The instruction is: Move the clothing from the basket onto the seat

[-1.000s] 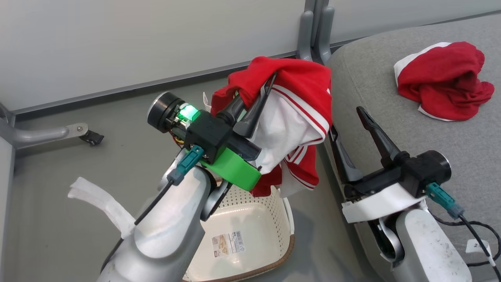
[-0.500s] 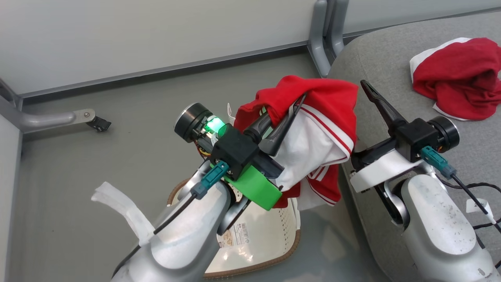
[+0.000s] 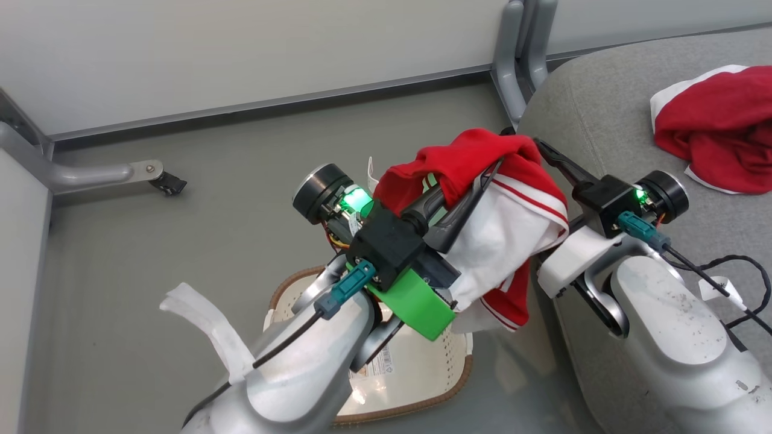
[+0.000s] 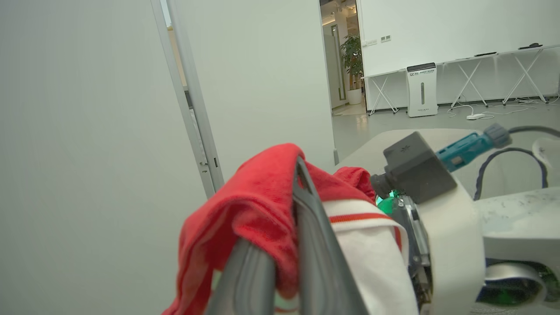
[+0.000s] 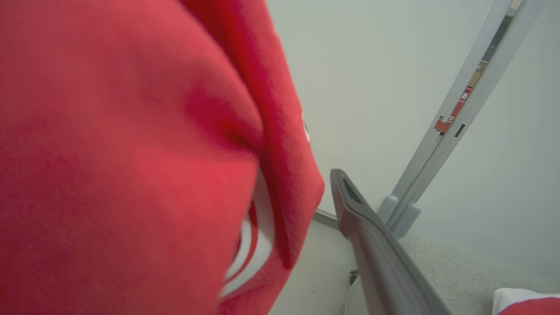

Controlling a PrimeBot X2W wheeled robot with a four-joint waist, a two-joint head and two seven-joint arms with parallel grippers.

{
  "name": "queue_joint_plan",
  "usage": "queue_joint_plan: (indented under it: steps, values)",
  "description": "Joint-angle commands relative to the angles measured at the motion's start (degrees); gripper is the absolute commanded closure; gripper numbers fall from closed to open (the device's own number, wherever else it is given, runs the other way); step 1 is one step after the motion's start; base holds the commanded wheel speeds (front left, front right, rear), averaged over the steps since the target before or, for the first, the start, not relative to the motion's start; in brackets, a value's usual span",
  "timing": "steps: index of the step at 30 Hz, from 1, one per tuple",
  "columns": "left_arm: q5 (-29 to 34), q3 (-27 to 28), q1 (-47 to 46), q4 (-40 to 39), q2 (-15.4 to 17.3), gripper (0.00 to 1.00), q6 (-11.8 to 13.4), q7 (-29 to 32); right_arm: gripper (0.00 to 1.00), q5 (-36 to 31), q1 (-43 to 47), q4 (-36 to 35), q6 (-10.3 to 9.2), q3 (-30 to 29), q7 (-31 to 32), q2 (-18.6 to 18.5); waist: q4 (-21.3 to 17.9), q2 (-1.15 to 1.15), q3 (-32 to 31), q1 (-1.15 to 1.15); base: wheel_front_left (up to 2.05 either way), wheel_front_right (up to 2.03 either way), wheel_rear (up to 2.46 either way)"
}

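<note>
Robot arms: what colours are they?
The left arm and right arm are shiny silver-grey. Each ends in a black block with long dark fingers, a teal plug, a black cable and a green light. The left has a bright green bracket.

Head camera looks down; wrists near, share garment (image 3: 476, 163).

Grey floor (image 3: 181, 253), pale partition wall (image 3: 241, 48), metal post (image 3: 512, 54).

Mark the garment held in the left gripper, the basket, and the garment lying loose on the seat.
held garment (image 3: 476, 160): head view, on the red fold at its top.
basket (image 3: 437, 361): head view, on its perforated inner wall.
loose garment (image 3: 718, 135): head view, on its crumpled red middle.
</note>
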Motion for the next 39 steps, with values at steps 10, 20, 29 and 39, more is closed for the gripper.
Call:
queue_joint_plan:
  steps: [10,20,29,39]
  values:
    - [-0.2,-0.9,-0.6,-0.5,0.0,1.0,0.4,-0.2,0.0,2.9,-2.2,1.7,-0.04,3.2,-0.1,-0.5,1.0,0.0,0.3,0.0,0.0,0.0,0.0]
    - [0.0,-0.8,0.0,0.1,0.0,1.0,0.2,-0.2,1.0,3.7,-1.8,1.5,-0.04,1.8,-0.1,0.0,0.9,0.0,0.9,0.0,0.0,0.0,0.0]
    - [0.2,-0.5,0.0,0.6,0.0,1.0,0.0,-0.2,1.0,3.4,-1.2,0.8,-0.04,0.7,-0.1,0.3,0.8,0.0,1.6,0.0,0.0,0.0,0.0]
    - [0.5,-0.1,0.6,2.2,0.0,0.0,-0.2,-0.2,1.0,3.4,-0.5,0.0,-0.04,-2.0,-0.1,0.7,0.9,0.0,2.2,0.0,0.0,0.0,0.0]
